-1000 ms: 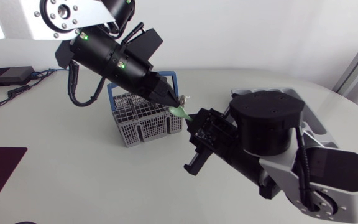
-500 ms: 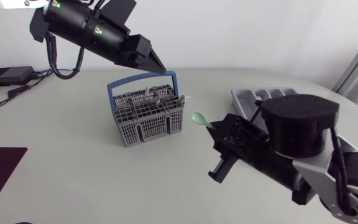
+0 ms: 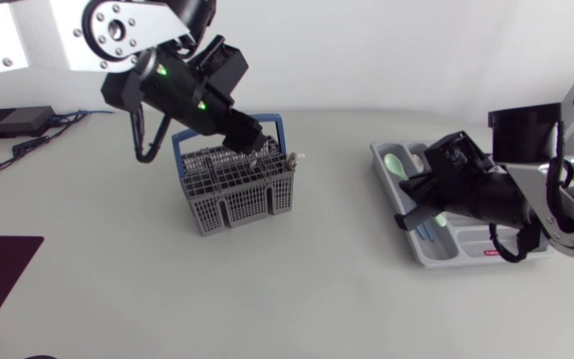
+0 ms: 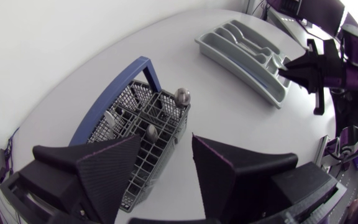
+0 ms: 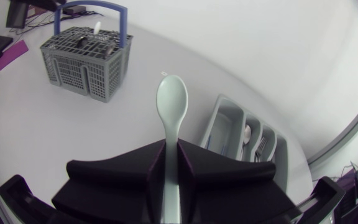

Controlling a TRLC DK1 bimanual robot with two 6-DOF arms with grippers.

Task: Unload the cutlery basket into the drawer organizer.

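One green spoon (image 5: 171, 109), one basket (image 3: 235, 194)

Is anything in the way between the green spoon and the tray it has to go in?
No, nothing visible. The right gripper holds the green spoon just by the drawer organizer, with only open air between them.

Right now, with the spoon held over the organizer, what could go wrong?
1. The green spoon is pinched only by its handle in the right jaws, bowl far ahead; released, it might land across a divider of the drawer organizer.
2. The left jaws stand open over the cutlery basket; descending, they could snag its blue handle.
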